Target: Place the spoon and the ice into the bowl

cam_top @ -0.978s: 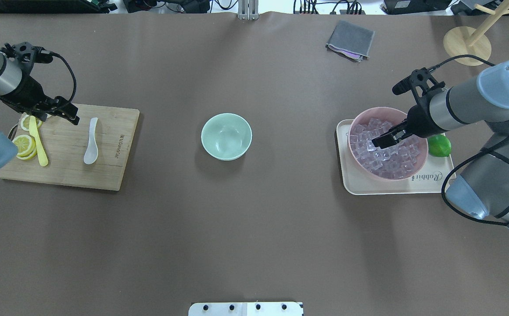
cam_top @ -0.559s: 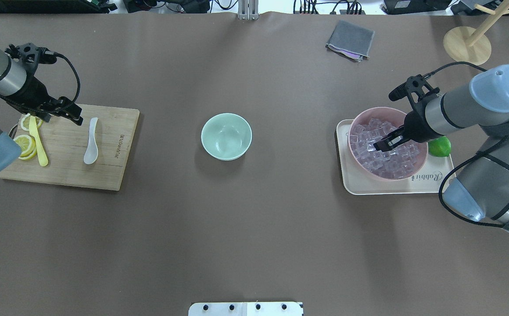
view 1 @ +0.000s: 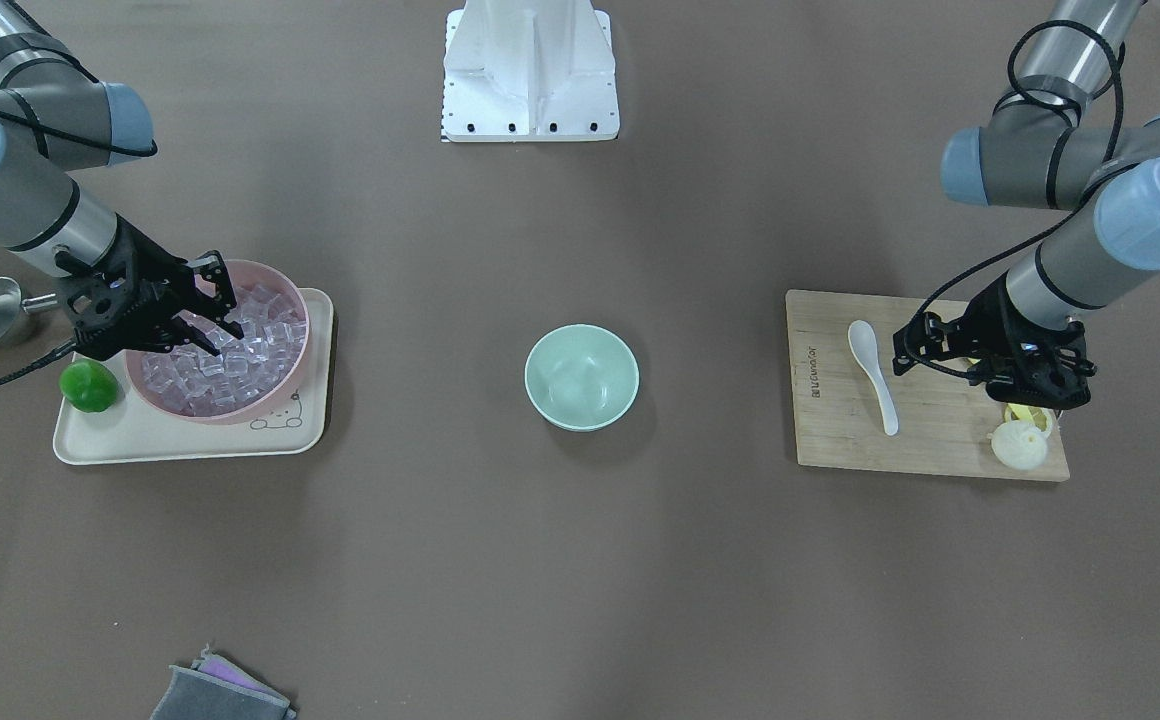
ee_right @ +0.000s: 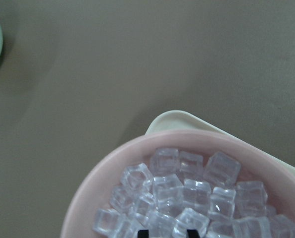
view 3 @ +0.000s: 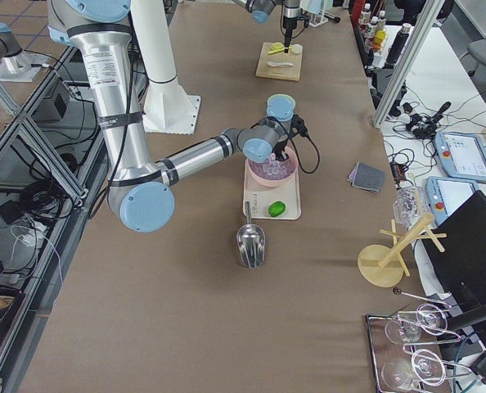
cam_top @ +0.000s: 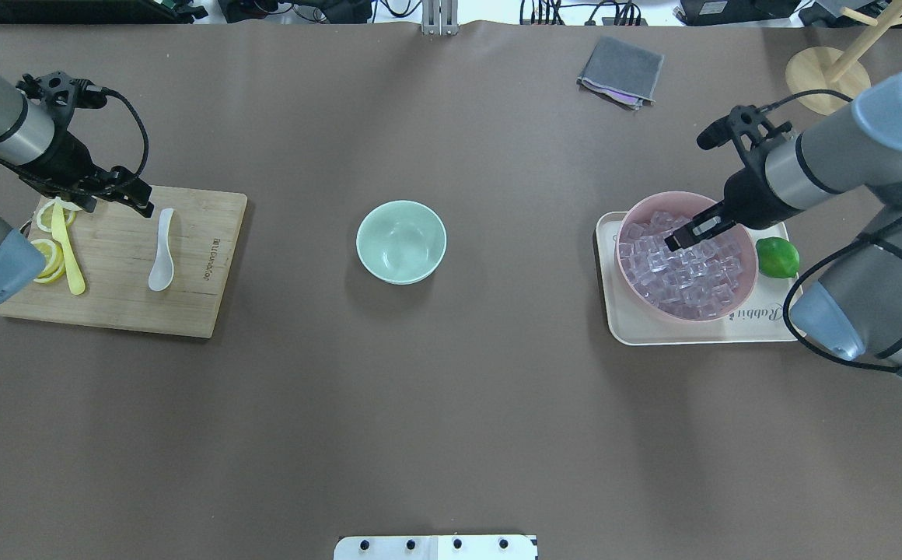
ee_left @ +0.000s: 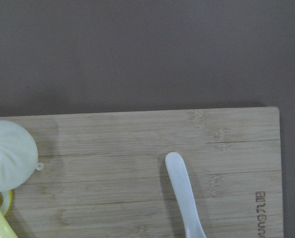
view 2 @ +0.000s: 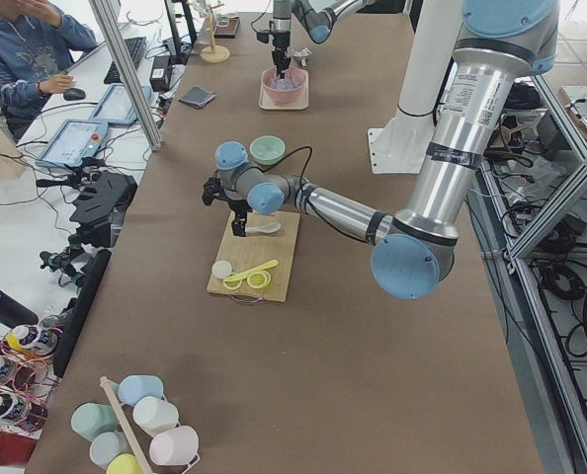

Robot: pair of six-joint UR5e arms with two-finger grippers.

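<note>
The white spoon (cam_top: 162,253) lies on a bamboo board, handle pointing to the far side; it also shows in the left wrist view (ee_left: 182,193). My left gripper (cam_top: 138,204) hovers just left of the handle's end and looks open and empty. The mint-green bowl (cam_top: 401,241) stands empty at the table's middle. Many clear ice cubes (cam_top: 684,268) fill a pink bowl (cam_top: 657,198). My right gripper (cam_top: 676,237) has closed at the ice, its fingertips (ee_right: 143,232) at the cubes (ee_right: 187,193), most likely holding one.
The bamboo board (cam_top: 194,264) also carries lemon slices (cam_top: 47,257) and a yellow utensil (cam_top: 68,257). The pink bowl and a lime (cam_top: 777,258) sit on a cream tray (cam_top: 630,327). A grey cloth (cam_top: 622,70) and a wooden stand (cam_top: 828,78) are at the far side.
My left gripper has moved right, closer to the spoon's handle. My right gripper has barely moved, still over the ice.
</note>
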